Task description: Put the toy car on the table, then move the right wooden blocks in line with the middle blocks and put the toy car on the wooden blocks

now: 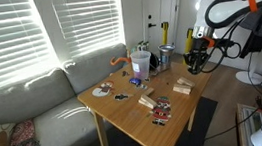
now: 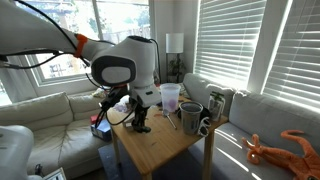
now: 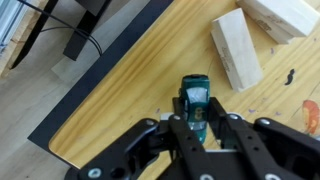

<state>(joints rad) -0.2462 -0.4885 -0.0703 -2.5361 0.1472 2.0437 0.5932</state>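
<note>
In the wrist view my gripper (image 3: 197,110) is shut on the toy car (image 3: 195,94), a small dark teal car held nose-out between the fingertips. It sits low over the light-wood table (image 3: 130,100), close to the table's edge; whether it touches the wood I cannot tell. Two pale wooden blocks (image 3: 237,50) (image 3: 285,15) lie just beyond the car to the right. In an exterior view the gripper (image 1: 198,61) hangs over the far corner of the table (image 1: 137,118), with a pale block (image 1: 181,87) nearby. In an exterior view the gripper (image 2: 141,120) reaches down at the table (image 2: 165,150) corner.
Cups (image 1: 142,64) and a mug (image 2: 190,117) stand at the back of the table. A flat red-and-white sticker lies on the table. A grey sofa (image 1: 24,106) runs beside the table. A dark floor mat and a cable (image 3: 60,40) lie past the table edge.
</note>
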